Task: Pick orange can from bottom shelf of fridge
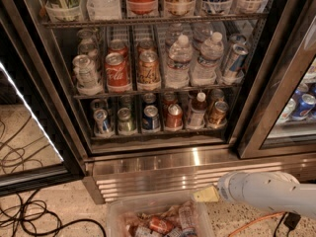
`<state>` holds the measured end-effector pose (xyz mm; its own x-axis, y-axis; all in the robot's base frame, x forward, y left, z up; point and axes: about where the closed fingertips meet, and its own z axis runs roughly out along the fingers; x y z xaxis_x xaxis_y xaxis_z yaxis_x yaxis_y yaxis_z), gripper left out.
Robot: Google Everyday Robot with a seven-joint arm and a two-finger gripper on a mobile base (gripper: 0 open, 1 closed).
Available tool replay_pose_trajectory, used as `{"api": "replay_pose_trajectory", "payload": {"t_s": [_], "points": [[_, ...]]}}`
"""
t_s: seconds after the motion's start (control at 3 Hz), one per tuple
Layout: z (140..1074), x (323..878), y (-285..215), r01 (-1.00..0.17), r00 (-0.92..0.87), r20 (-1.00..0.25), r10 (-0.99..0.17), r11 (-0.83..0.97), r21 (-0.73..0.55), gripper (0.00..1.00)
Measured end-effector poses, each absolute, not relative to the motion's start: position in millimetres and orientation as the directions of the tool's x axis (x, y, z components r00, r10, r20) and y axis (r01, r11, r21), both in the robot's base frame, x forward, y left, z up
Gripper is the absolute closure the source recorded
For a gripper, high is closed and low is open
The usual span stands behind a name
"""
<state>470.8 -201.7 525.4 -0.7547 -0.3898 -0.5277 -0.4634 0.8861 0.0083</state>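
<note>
The fridge [163,154] stands ahead, with wire racks behind its black frame and a ribbed steel base panel. The bottom shelf [158,132] holds a row of small cans in narrow lanes. The orange can [217,113] stands at the right end of this row, amber with a silver top. To its left are a small bottle [197,111] and a redder can [174,116]. My gripper [205,195] shows as a pale tip on the white arm [266,191]. It sits low at the lower right, in front of the base panel and well below the orange can.
The rack above holds Coca-Cola cans [117,72], a larger orange-gold can [148,68] and water bottles [178,63]. A clear plastic bin [114,216] of cans and bottles sits on the floor in front. Black cables [29,216] lie at left. A second cooler door [291,107] stands at right.
</note>
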Motion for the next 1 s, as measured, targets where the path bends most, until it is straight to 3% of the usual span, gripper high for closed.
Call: {"api": "replay_pose_trajectory", "payload": {"t_s": [0.67,1.0], "points": [[537,487,-229,-0.22,-0.738,-0.658,-0.149,0.975,0.025,0.0],[526,475,-236,-0.201,-0.726,-0.657,-0.202,0.976,-0.078,0.0]]}}
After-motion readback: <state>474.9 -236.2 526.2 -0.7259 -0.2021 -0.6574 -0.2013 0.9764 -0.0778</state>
